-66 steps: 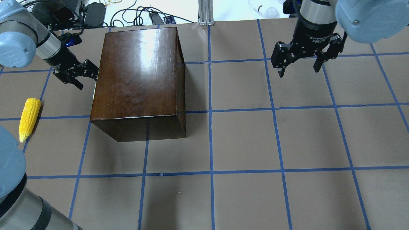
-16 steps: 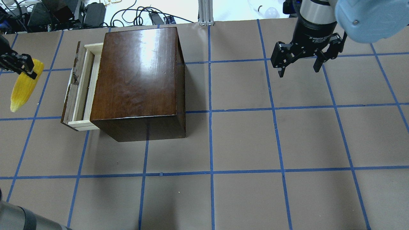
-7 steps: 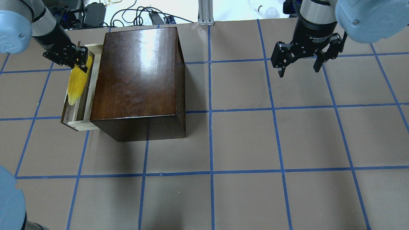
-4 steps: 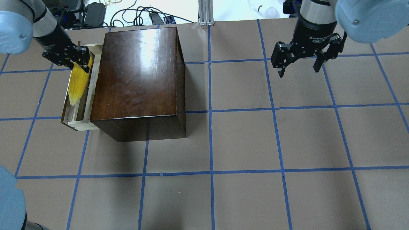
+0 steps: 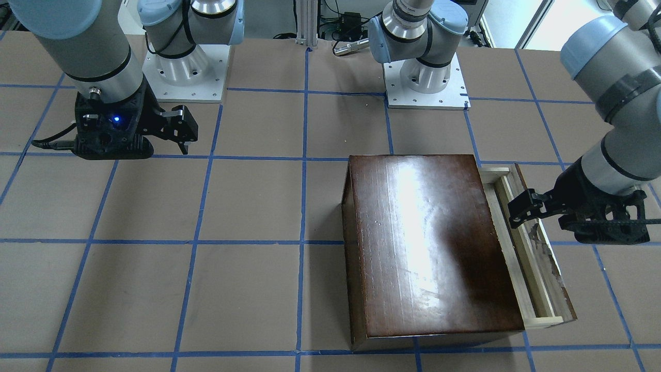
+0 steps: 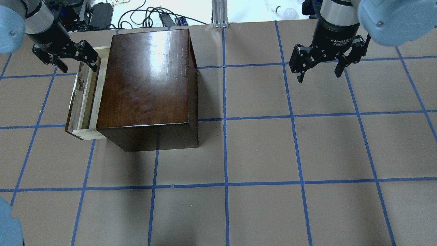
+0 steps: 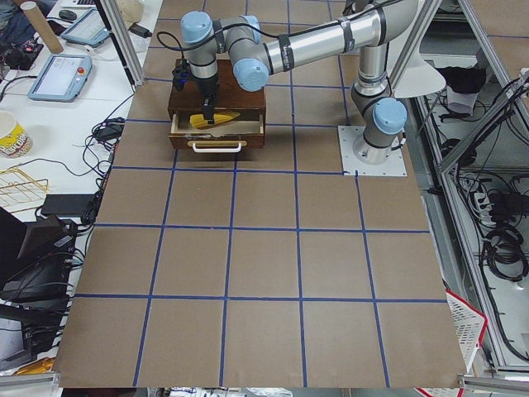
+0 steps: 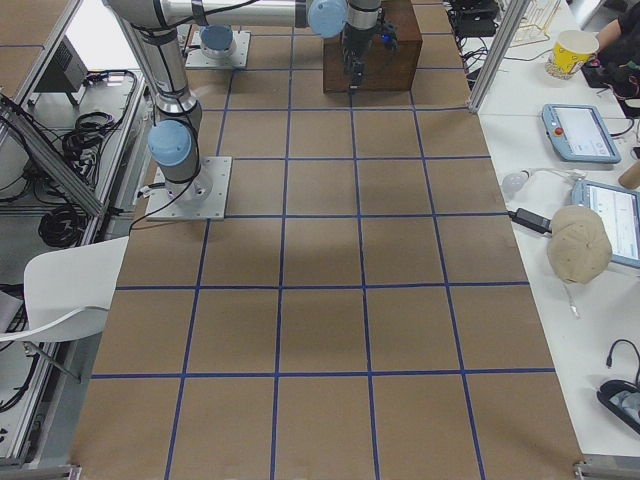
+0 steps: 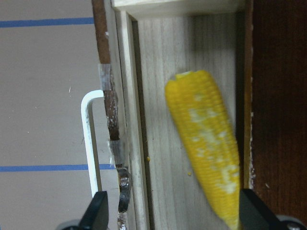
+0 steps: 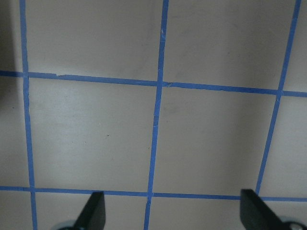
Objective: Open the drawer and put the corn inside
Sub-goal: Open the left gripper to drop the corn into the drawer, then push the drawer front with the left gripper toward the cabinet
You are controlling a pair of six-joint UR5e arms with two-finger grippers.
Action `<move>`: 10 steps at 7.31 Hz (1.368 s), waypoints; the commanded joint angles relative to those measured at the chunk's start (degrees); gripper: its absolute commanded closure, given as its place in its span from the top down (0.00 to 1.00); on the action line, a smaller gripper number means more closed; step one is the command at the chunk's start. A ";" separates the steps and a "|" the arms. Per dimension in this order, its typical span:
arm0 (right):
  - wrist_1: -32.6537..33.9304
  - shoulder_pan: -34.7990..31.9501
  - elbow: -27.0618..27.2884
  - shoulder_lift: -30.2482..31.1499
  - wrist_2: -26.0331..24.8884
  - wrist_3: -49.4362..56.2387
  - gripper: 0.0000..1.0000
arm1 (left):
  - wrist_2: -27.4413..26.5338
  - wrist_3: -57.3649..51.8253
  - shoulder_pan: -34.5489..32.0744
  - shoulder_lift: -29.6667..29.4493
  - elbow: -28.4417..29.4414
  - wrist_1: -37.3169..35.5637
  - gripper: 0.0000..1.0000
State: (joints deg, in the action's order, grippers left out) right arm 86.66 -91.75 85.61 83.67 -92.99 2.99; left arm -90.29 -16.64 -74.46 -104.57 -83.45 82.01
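Left gripper [image 6: 73, 61] had let go: a couple of seconds before it was pinching the blunt end of the corn [image 9: 206, 143] over the drawer [image 6: 89, 92], and now its fingers stood spread wide with nothing between them. The corn lay loose on the pale floor of the drawer, lengthwise, its pointed end toward the wrist camera and close to one fingertip. The overhead view no longer showed any yellow; the side view from the robot's left showed the cob inside the pulled-out tray.

The left arm reached in over the far end of the drawer, wrist pointing down. One finger hung outside the chipped front panel, above the white handle [image 9: 88, 139]; the other hung by the edge of the dark box [image 6: 146, 78]. The right gripper [image 6: 319, 73] hovered well apart over the bare table [image 6: 259, 150], fingers spread as before.

The drawer was out only part way, leaving a narrow slot between front panel and box. The corn sat nearer the box side, with a strip of bare wood between it and the drawer's front wall.
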 commanded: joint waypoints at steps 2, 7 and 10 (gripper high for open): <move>0.00 0.00 0.00 0.00 0.00 0.00 1.00 | -0.15 1.51 -3.22 7.08 0.48 6.12 0.97; 0.00 0.08 0.00 0.00 0.00 0.00 1.00 | -0.51 10.84 -12.72 16.75 -3.64 10.36 1.00; 0.00 0.00 0.00 0.00 0.00 0.00 1.00 | -0.16 10.67 -13.26 18.36 -3.31 12.65 1.00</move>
State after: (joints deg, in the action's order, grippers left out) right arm 86.66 -91.68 85.61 83.67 -92.99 2.99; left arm -90.80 -5.96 -87.64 -86.53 -87.15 93.90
